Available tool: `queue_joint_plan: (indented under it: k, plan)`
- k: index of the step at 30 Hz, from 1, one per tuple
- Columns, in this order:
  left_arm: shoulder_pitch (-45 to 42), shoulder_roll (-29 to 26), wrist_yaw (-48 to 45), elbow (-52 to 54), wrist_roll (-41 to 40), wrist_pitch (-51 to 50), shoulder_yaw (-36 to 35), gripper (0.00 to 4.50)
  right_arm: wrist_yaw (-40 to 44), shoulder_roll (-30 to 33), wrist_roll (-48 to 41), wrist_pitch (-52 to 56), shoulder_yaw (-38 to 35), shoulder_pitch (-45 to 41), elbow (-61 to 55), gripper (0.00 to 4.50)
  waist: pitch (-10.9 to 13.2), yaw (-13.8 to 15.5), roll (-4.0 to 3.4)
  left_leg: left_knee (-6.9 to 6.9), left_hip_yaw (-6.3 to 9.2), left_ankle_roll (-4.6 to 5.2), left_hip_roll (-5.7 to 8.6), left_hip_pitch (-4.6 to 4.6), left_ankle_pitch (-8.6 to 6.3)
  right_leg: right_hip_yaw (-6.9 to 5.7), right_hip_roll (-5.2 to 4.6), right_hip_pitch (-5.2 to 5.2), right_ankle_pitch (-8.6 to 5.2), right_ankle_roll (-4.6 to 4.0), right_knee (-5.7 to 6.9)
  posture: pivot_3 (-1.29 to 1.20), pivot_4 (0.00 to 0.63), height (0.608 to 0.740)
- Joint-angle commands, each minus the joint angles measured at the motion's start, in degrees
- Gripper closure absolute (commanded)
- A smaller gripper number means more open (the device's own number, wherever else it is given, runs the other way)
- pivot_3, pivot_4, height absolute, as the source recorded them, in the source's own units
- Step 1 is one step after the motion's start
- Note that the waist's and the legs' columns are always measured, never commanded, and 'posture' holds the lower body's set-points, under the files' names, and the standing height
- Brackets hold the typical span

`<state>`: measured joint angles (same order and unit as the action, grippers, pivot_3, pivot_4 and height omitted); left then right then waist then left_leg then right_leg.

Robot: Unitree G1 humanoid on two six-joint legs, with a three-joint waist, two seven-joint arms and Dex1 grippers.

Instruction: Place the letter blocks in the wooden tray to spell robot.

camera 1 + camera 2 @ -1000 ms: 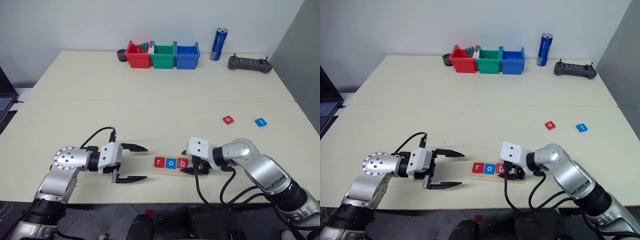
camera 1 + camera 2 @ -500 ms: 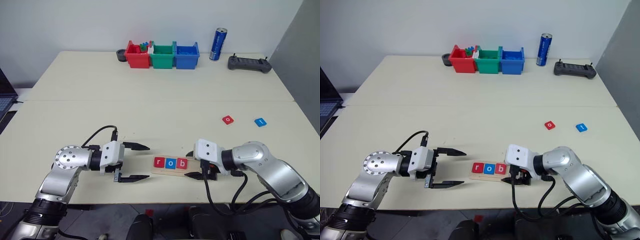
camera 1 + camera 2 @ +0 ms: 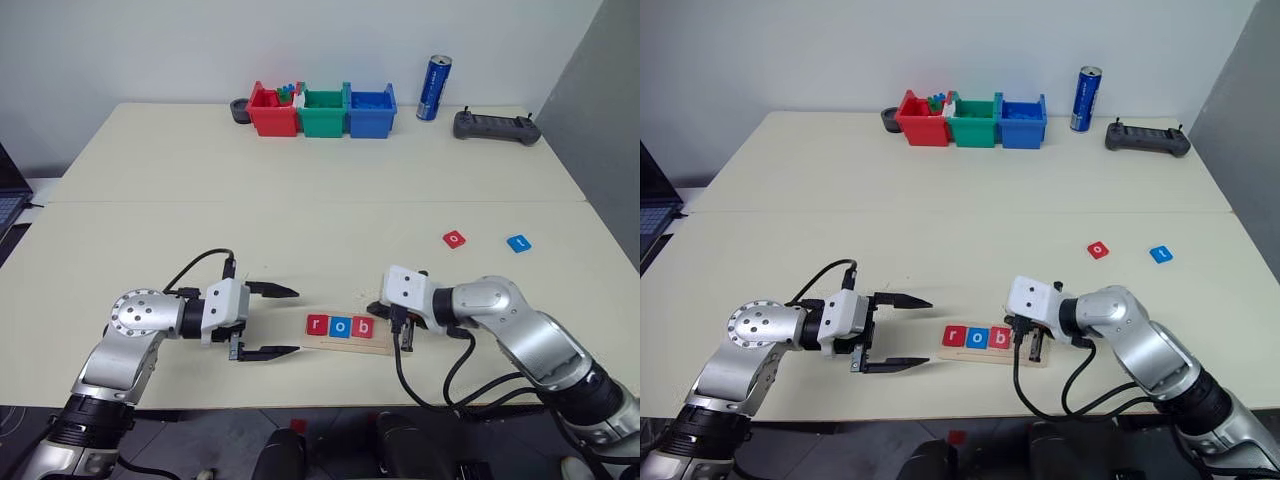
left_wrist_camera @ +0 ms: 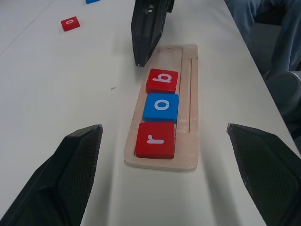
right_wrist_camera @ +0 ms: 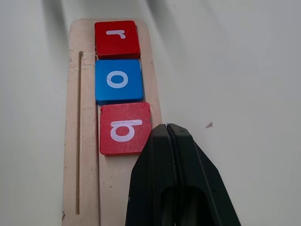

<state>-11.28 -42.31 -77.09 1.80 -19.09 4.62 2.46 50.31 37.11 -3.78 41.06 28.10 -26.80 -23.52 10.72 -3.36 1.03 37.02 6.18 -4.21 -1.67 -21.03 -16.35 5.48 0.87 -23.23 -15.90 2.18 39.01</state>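
Note:
The wooden tray lies near the table's front edge. Three letter blocks sit in it from its left end: a red r, a blue o and a red b. Two more letter blocks lie loose on the table to the right, a red o and a blue t. My right gripper is shut on nothing, its tip over the tray's edge just beside the b. My left gripper stands open just left of the tray, pointing along it with nothing between its fingers.
At the table's far edge stand a red bin, a green bin, a blue bin, a blue can and a black controller. A laptop shows at the left edge.
My right gripper has closed from open to shut. It moved only a little, staying beside the b. The left arm and the blocks have not moved.

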Motion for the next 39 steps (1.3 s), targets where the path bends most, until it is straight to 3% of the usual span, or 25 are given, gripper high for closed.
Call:
queue_joint_plan:
  k: [1,10,16,19,21,22,23,27,33,39]
  plan:
    - [0.1,0.2,-0.1,0.2,-0.3,1.6,0.0,0.0,0.9,-0.4,1.1,-1.7,1.1,-1.5,-0.7,4.47,0.0,0.0,0.0,0.0,0.0,0.0,0.0,0.0,0.0,0.0,0.0,0.0,0.0,0.0,0.0,0.0,0.15,0.74]
    - [1.8,-0.2,0.7,2.3,-0.6,1.3,-0.3,0.0,1.4,-0.7,1.5,-3.5,1.8,-1.5,-1.4,4.47,0.0,0.0,0.0,0.0,0.0,0.0,0.0,0.0,0.0,0.0,-0.01,0.0,0.0,0.0,0.0,0.0,0.15,0.74]
    - [2.1,-0.4,1.6,4.3,-0.9,-0.1,-0.5,0.0,3.3,1.5,-3.9,-0.8,-6.0,-0.6,-5.2,4.47,0.0,0.1,-0.01,0.0,0.0,0.0,0.0,0.0,0.0,-0.01,-0.01,0.0,0.0,0.0,0.0,0.0,0.15,0.74]
    - [1.9,-0.3,2.6,5.6,-1.2,-1.6,-0.5,0.0,1.0,2.0,-6.8,1.6,-13.4,2.8,-6.1,3.9,0.0,0.1,0.0,-0.01,0.01,0.0,0.0,-0.01,0.0,-0.01,-0.01,0.0,0.0,0.0,-0.01,0.0,0.15,0.74]
    - [1.9,-0.2,2.9,6.1,-1.4,-2.3,-0.5,0.0,-2.3,1.2,-7.0,1.7,-18.5,4.8,-4.5,3.9,0.0,0.2,0.0,-0.01,0.02,0.0,0.01,-0.01,0.0,-0.01,-0.01,0.01,0.0,0.0,-0.01,0.0,0.15,0.74]
    - [1.9,-0.2,3.0,6.3,-1.4,-2.5,-0.4,0.0,-4.3,0.5,-6.9,1.5,-20.9,5.2,-3.2,3.44,0.0,0.1,0.0,-0.01,0.02,0.0,0.01,-0.02,0.0,-0.01,-0.01,0.01,0.0,0.0,-0.01,0.0,0.15,0.74]
    - [1.9,-0.1,3.1,6.4,-1.4,-2.7,-0.3,0.0,-6.0,-0.2,-6.7,1.3,-22.7,5.4,-2.1,3.39,0.0,0.1,0.0,-0.01,-0.02,0.0,0.01,-0.01,0.0,0.02,-0.01,0.01,0.0,0.0,-0.01,0.0,0.15,0.74]
    - [1.5,0.3,3.2,6.2,-2.0,-3.6,-0.4,0.0,-13.9,-3.6,-5.4,-1.9,-28.9,4.3,5.1,2.11,0.0,-0.1,0.0,0.0,-0.04,0.0,0.0,0.03,0.0,0.04,0.0,0.01,0.0,0.0,0.01,0.0,0.15,0.74]
    - [0.6,0.2,2.4,4.5,-2.2,-3.2,-0.4,0.0,-20.3,-6.3,-3.5,-5.1,-31.1,-1.4,21.2,0.21,0.0,-0.1,-0.01,-0.02,-0.08,0.0,0.01,0.03,0.0,0.07,0.0,0.0,0.01,-0.01,0.01,0.0,0.15,0.74]
    - [-0.1,0.1,2.8,6.0,-2.2,-4.6,0.0,0.0,-19.9,-6.6,-1.5,-10.9,-29.0,-8.0,38.3,0.21,0.0,-0.3,-0.02,-0.04,-0.1,0.0,0.01,0.02,0.0,0.09,0.0,0.0,0.01,-0.02,0.01,0.0,0.15,0.74]
